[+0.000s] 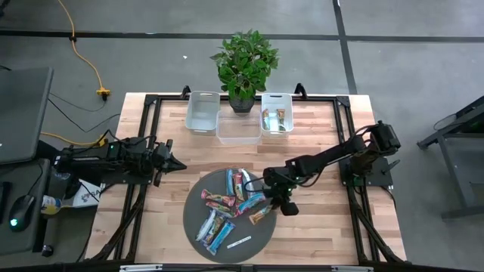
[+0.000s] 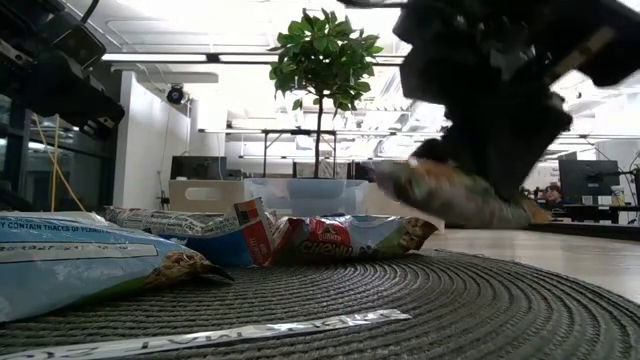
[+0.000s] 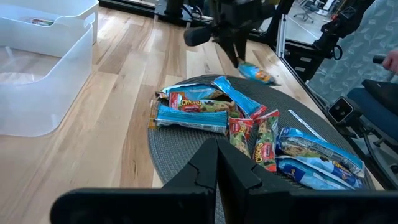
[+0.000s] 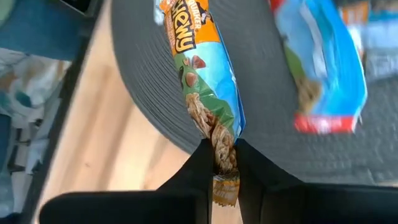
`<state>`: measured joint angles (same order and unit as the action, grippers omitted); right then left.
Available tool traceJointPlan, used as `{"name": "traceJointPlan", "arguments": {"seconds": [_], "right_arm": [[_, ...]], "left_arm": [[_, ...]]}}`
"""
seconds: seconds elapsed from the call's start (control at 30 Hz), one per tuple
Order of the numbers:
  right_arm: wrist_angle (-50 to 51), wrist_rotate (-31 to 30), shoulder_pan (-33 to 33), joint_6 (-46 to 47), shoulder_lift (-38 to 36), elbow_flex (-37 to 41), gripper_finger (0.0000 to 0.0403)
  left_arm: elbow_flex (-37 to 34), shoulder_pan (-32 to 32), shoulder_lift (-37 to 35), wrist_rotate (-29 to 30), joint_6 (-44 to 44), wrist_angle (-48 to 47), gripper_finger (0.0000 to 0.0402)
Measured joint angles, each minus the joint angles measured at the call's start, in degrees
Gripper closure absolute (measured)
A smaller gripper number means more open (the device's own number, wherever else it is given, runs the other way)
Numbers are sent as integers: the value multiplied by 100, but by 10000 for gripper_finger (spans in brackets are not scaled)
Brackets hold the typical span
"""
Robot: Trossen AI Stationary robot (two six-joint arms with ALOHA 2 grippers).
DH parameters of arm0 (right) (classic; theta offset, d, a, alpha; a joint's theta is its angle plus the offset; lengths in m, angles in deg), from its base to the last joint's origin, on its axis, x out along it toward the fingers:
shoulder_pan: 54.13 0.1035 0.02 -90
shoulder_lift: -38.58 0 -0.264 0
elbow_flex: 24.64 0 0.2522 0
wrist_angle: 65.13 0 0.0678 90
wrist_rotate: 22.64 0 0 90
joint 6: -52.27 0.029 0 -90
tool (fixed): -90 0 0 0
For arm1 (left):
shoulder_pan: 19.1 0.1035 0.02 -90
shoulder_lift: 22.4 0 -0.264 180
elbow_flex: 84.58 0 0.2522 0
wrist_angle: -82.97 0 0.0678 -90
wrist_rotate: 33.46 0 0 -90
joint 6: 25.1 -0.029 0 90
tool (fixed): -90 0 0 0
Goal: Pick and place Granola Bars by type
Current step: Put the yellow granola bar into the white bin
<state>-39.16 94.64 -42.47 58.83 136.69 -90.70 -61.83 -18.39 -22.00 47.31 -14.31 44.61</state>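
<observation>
Several granola bars lie piled on a round dark mat (image 1: pixel 198 227): light blue (image 1: pixel 219 236), red/pink (image 1: pixel 221 201), and more (image 3: pixel 193 111). My right gripper (image 1: pixel 274 202) is over the mat's right edge, shut on a tan-orange bar (image 1: pixel 260 215), which also shows in the low view (image 2: pixel 455 195). My left gripper (image 1: pixel 175 163) waits shut over the table's left part, off the mat, touching nothing. A thin white strip label (image 1: pixel 238 242) lies on the mat's near part. My right gripper pinches the tan-orange bar by its crimped end (image 4: pixel 222 148) between the two fingers (image 4: pixel 196 168). The fingers come from above, slanting, in line with the bar's length. The bar is lifted clear of the mat and tilted, its free end (image 4: pixel 180 25) pointing away from the fingers.
Three bins stand in a row at the far edge: a white one (image 1: pixel 203 112), a clear one (image 1: pixel 237 128), and a white one (image 1: pixel 276 121) with bars inside. A potted plant (image 1: pixel 243 64) stands behind them. Bare wood lies between mat and bins.
</observation>
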Motion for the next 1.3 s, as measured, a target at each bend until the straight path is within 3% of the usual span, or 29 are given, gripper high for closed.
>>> {"name": "traceJointPlan", "arguments": {"seconds": [0.23,0.4,0.7,0.9,1.07,1.3], "right_arm": [[58,341,-16,283,0,-545,367],[126,719,-153,986,0,-938,376],[334,845,-486,2175,-4,-1530,369],[308,706,-615,1901,-4,-1987,377],[503,224,-643,1782,-4,-2571,373],[2134,-1487,-645,1649,-4,-3816,379]], "left_arm": [[0,1,0,-9,2,0,401],[0,2,0,-11,2,0,401],[0,2,0,-33,2,0,401],[0,2,-1,-31,1,0,401],[0,2,-1,-29,2,0,401],[0,2,0,-28,2,0,401]]}}
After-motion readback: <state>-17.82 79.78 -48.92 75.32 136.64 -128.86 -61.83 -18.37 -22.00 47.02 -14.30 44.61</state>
